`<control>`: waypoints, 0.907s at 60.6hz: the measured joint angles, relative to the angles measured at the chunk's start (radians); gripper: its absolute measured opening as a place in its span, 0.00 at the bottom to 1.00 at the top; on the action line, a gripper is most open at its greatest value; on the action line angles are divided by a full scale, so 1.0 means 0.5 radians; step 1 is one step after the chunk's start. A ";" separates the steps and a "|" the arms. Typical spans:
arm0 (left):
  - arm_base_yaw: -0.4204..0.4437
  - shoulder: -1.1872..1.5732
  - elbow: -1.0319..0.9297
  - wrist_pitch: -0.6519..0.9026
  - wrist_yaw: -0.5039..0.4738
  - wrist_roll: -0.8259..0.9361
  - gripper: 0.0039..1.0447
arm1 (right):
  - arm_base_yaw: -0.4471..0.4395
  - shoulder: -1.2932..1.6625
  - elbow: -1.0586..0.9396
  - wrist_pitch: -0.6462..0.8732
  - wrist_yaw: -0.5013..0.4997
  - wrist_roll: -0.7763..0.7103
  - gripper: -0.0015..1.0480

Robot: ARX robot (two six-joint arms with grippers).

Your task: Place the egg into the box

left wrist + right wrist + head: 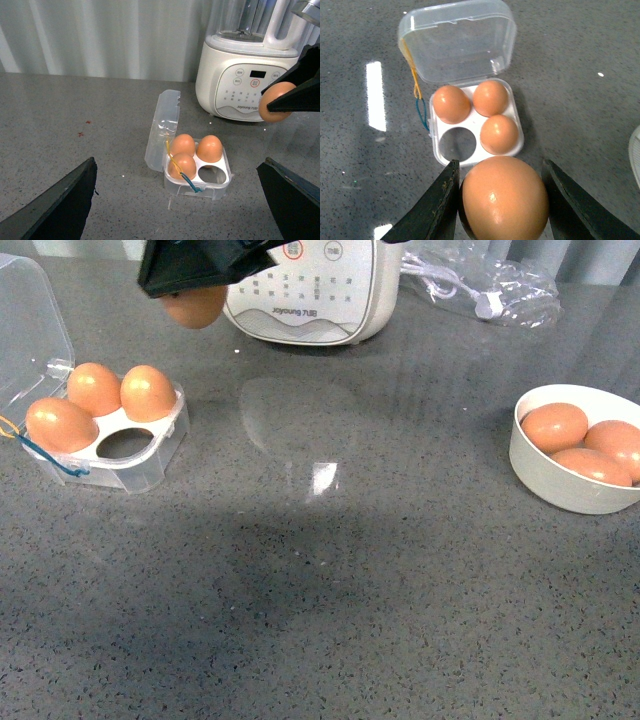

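My right gripper (195,288) hangs above the table behind the box (150,465), shut on the egg (195,310). In the right wrist view the egg (505,197) fills the gap between the dark fingers (437,210), just short of the box (436,150). The clear box lies open with its lid (455,45) folded back; three eggs sit in it and one cell (457,144) is empty. My left gripper (177,210) is open, its fingers (60,205) wide apart on the near side of the box (200,189), touching nothing.
A white bowl (560,485) with three eggs stands at the right. A white blender base (310,290) stands at the back, close to the held egg. A clear plastic bag with a cable (490,285) lies at the back right.
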 joint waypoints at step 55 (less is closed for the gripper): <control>0.000 0.000 0.000 0.000 0.000 0.000 0.94 | 0.254 0.351 0.215 0.034 0.107 0.142 0.40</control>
